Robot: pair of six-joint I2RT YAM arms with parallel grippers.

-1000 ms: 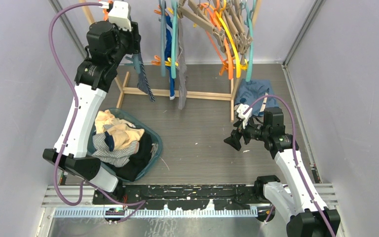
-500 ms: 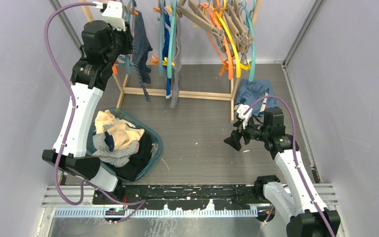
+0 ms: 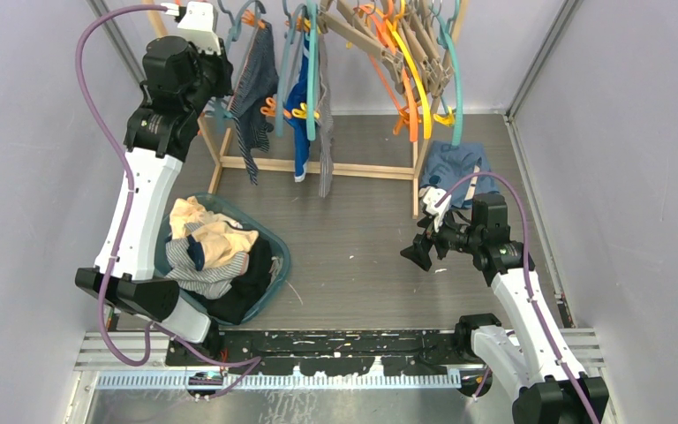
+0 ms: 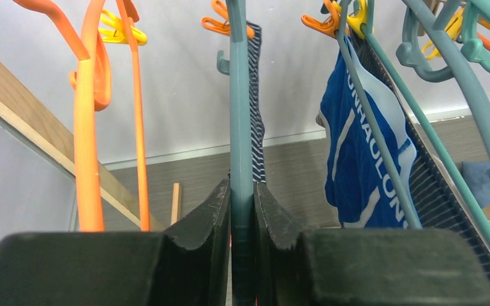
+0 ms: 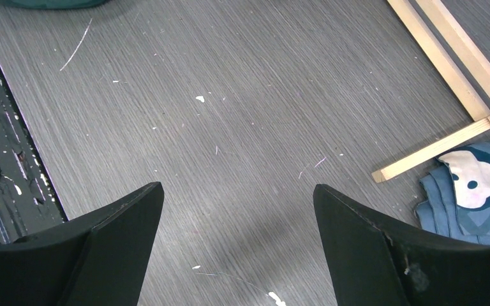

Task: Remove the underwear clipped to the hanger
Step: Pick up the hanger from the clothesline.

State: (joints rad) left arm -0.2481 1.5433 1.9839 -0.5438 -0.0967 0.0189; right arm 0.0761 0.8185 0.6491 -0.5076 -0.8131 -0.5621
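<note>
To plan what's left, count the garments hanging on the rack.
3: the navy pinstriped one leftmost, the bright blue one beside it, the grey one right of that. More may hide among the hangers.

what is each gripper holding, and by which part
The left gripper pinches the teal hanger by its straight bar; the right gripper is open, holding nothing.

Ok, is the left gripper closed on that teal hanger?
Shut. In the left wrist view the left gripper has both fingers pressed against the teal hanger, no gap either side.
</note>
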